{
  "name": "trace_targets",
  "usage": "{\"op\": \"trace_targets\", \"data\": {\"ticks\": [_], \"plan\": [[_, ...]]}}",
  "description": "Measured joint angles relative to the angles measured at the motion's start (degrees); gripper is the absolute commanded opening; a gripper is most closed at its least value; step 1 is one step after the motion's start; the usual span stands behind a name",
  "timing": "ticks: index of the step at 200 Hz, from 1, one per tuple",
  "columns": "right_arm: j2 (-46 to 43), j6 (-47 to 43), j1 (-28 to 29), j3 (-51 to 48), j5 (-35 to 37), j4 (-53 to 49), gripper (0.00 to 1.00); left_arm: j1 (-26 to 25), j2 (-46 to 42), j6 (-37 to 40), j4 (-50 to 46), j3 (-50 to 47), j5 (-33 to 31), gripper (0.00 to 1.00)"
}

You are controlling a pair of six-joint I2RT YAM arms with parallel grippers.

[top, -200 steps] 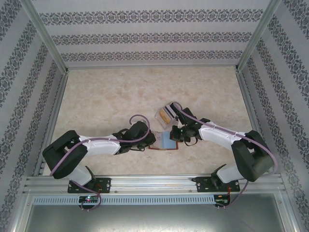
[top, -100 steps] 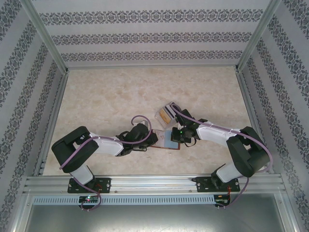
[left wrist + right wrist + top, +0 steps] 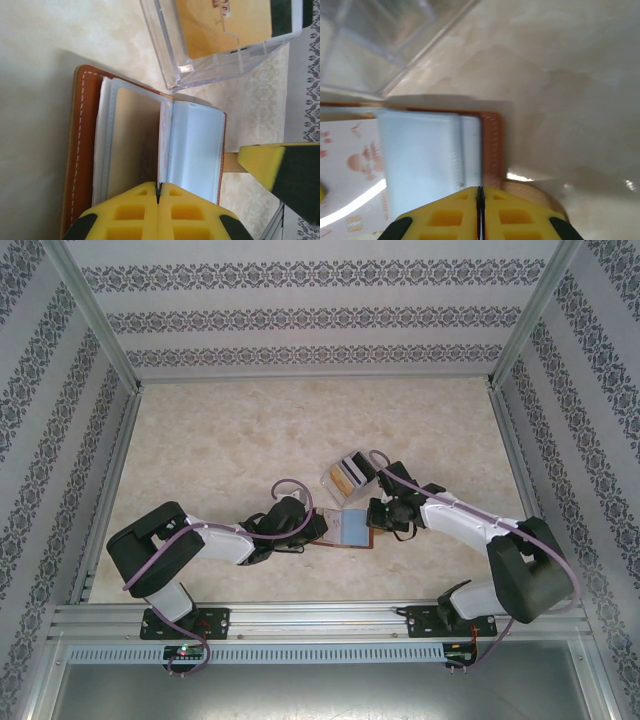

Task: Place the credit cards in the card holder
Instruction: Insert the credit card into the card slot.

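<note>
Card holder (image 3: 82, 150) open flat on worktop, lower centre of top view, long axis left-right, snap tab (image 3: 232, 162) pointing right. Left claw (image 3: 157, 197) clenched over its fold, right claw (image 3: 480, 200) clenched at its right edge. Left wrist adds tan card (image 3: 132, 142), blue sleeve (image 3: 195, 147), clear case (image 3: 220, 65)

Reddish-brown card holder (image 3: 80, 150) open flat, light blue sleeve on one side, tan card (image 3: 225, 25) in clear case (image 3: 165, 45).
</note>
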Motion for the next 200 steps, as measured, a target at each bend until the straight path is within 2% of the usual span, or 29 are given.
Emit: {"op": "trace_targets", "data": {"ticks": [34, 98, 200], "plan": [[3.5, -0.2, -0.6, -0.9, 0.1, 0.4, 0.09, 0.0, 0.0, 0.4, 2.4, -0.9, 0.0, 0.00], [4.7, -0.6, -0.6, -0.2, -0.2, 1.5, 0.09, 0.0, 0.0, 0.9, 7.5, -2.4, 0.7, 0.00], [5.1, -1.4, -0.6, 0.4, -0.4, 0.9, 0.09, -0.1, 2.9, 0.8, 6.7, -0.6, 0.9, 0.00]]}}
